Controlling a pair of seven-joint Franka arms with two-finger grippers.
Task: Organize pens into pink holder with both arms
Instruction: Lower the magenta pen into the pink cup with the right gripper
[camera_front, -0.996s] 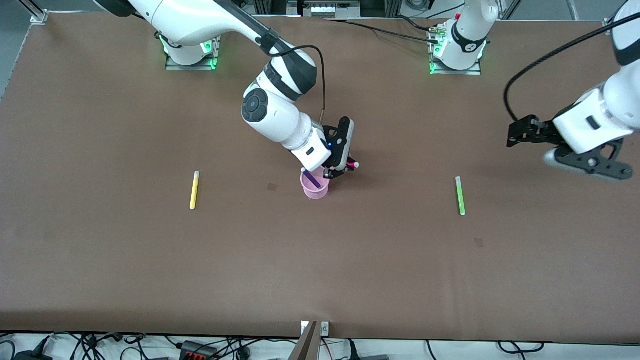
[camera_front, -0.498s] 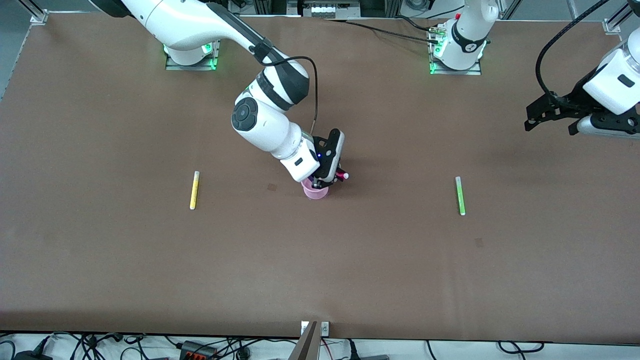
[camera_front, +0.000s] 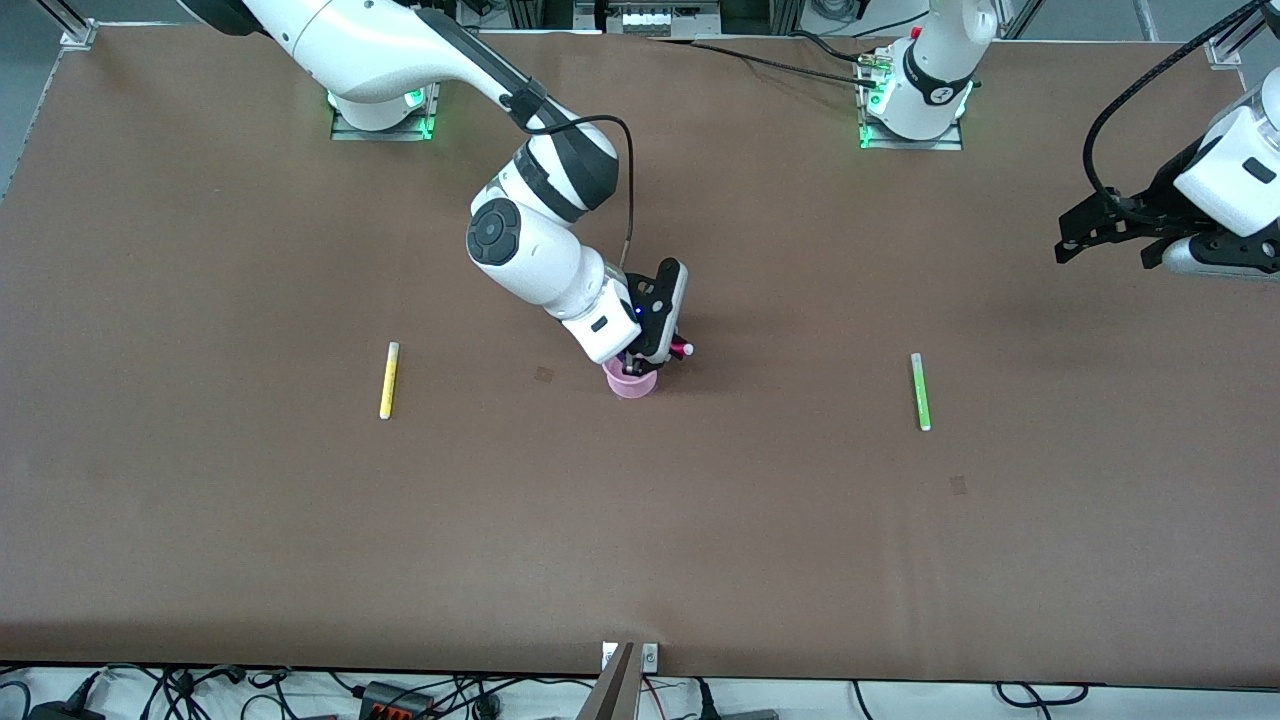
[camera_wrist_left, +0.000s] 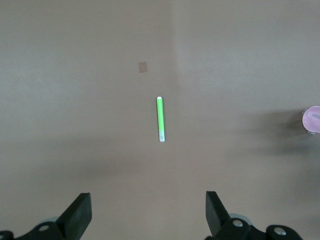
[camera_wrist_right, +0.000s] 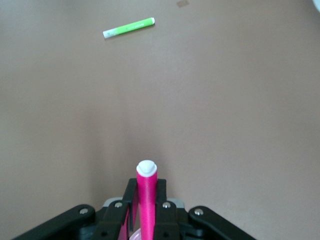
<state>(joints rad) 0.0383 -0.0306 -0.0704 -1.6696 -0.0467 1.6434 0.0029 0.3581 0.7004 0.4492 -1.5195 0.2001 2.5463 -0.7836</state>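
Observation:
My right gripper (camera_front: 655, 352) is shut on the magenta pen (camera_front: 680, 350), right over the pink holder (camera_front: 630, 383) at the table's middle. In the right wrist view the pen (camera_wrist_right: 147, 200) stands between my fingers (camera_wrist_right: 129, 197), white tip up, with the holder's rim (camera_wrist_right: 136, 235) just below. The purple pen is hidden. The yellow pen (camera_front: 388, 380) lies toward the right arm's end. The light green pen (camera_front: 919, 391) lies toward the left arm's end and shows in the left wrist view (camera_wrist_left: 160, 119). My left gripper (camera_front: 1075, 238) is open and empty, up over the table's end.
Two small dark marks (camera_front: 544, 375) (camera_front: 958, 485) sit on the brown table (camera_front: 640, 520). Cables and a power strip lie off the table's near edge.
My right gripper came down and toward the holder with the magenta pen, now covering the purple pen. My left gripper rose and pulled back toward its end of the table.

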